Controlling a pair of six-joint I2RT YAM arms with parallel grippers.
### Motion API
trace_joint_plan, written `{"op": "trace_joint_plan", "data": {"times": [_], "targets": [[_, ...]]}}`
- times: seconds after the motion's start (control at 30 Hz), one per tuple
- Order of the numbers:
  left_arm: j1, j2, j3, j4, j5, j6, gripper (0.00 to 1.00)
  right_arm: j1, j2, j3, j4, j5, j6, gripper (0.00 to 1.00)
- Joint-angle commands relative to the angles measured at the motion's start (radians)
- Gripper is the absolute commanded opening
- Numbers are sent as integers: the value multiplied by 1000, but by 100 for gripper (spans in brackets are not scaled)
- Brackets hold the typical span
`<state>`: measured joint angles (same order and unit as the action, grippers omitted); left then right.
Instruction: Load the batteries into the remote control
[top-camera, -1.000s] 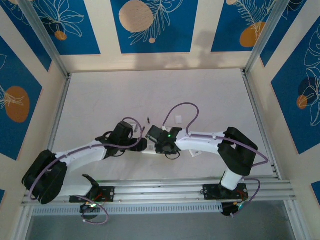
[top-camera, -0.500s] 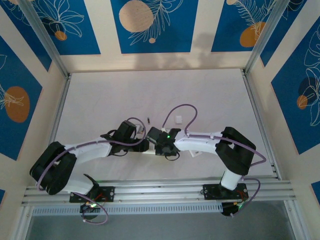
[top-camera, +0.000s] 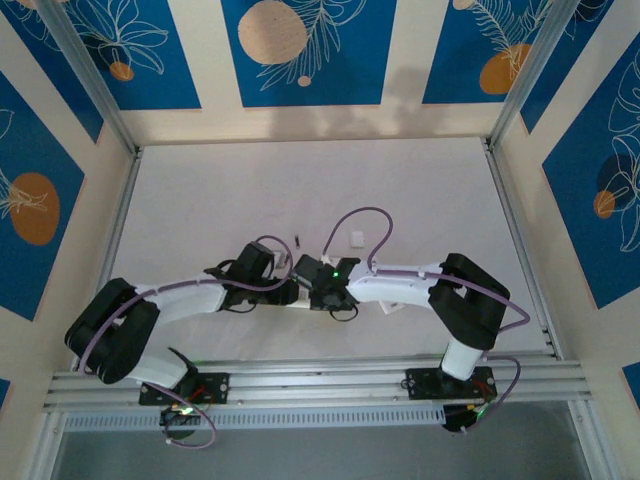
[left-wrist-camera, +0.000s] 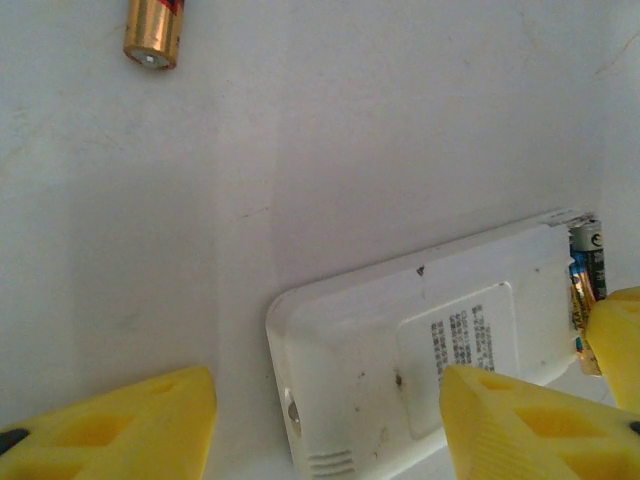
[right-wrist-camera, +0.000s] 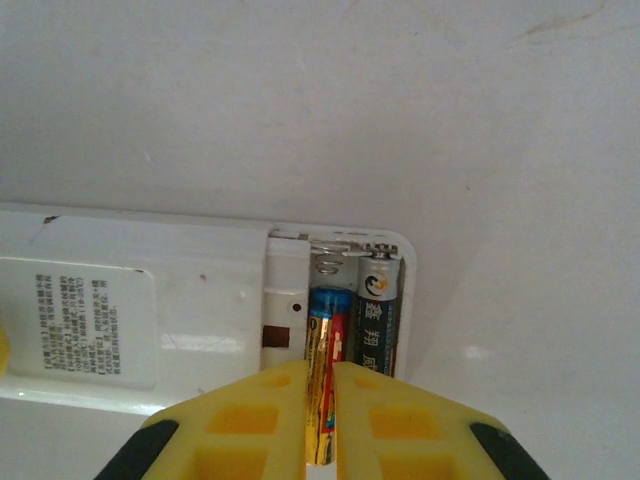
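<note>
Right wrist: right claw (right-wrist-camera: 320, 385) pinched almost shut on a gold battery (right-wrist-camera: 328, 330), its blue end toward the spring (right-wrist-camera: 327, 262) in the remote (right-wrist-camera: 120, 300) bay. Dark battery (right-wrist-camera: 378, 310) already seated in the slot just beside it. Left wrist: left claw (left-wrist-camera: 322, 400) spread wide, straddling the remote's other end, holding nothing. Remote lies label side up on the table (left-wrist-camera: 350, 150). Spare battery (left-wrist-camera: 153, 32) loose, well apart from it. Top view: small white plate (top-camera: 357, 237) near the spare.
</note>
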<state>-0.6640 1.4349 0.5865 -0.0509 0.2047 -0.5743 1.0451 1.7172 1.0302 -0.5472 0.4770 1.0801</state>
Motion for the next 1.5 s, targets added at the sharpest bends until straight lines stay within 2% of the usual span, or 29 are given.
{"op": "trace_joint_plan", "data": {"times": [0.0,0.37,0.47,0.63,0.77,1.03,1.47], "targets": [[-6,31,18,22,32,-11,61,5,32,-41,51,66,-44,14],[-7,29,26,16,27,-15,61,5,58,-131,252,113,-130,12],[-6,25,24,11,21,-9,61,0,40,-113,241,108,-160,12],[-7,33,27,19,26,-13,61,-2,-49,-77,184,71,-153,21],[-7,36,31,21,30,-13,61,-1,-98,-77,138,66,-123,23],[-7,33,35,17,24,-10,61,10,-100,-112,98,21,-59,22],[-6,36,43,10,22,-11,61,21,-57,-101,68,29,-37,16]]}}
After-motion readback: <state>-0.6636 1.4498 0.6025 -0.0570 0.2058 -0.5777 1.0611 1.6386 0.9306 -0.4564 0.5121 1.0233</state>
